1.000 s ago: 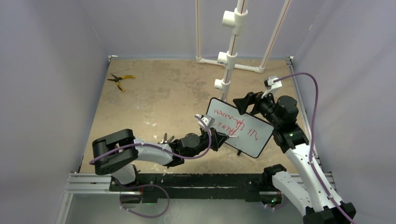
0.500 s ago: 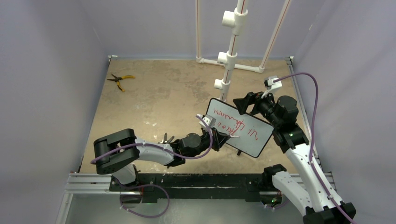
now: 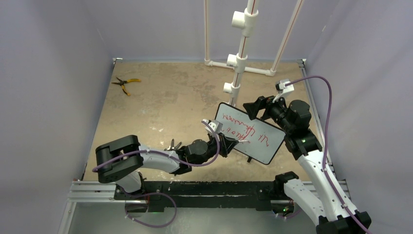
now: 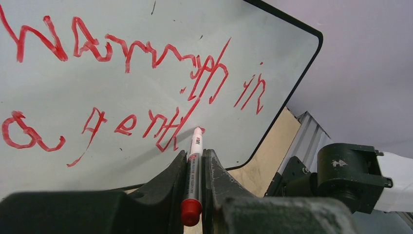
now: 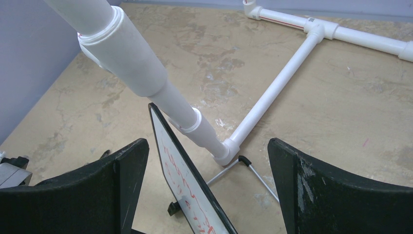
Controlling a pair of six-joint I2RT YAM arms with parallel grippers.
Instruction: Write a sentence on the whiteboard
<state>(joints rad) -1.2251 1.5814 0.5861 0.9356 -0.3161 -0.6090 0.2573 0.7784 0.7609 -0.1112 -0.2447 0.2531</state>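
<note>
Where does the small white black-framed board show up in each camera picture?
Top external: the white board stands right of centre.
Left wrist: board fills the upper left.
Right wrist: board bottom centre, nearly edge-on.
Shared landmark: its red handwritten scrawl.

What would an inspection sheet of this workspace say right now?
Surface: tan table, stained.
Job's things: whiteboard propped up; red sentence in two lines; red marker tip at the board.
Clutter: yellow pliers far left; small dark tool nearer the front.
Grippers: left gripper shut on the marker; right gripper open, above the whiteboard's edge.
Cables: purple cable on the right, another on the left.
Surroundings: white pipe frame; plain walls.
</note>
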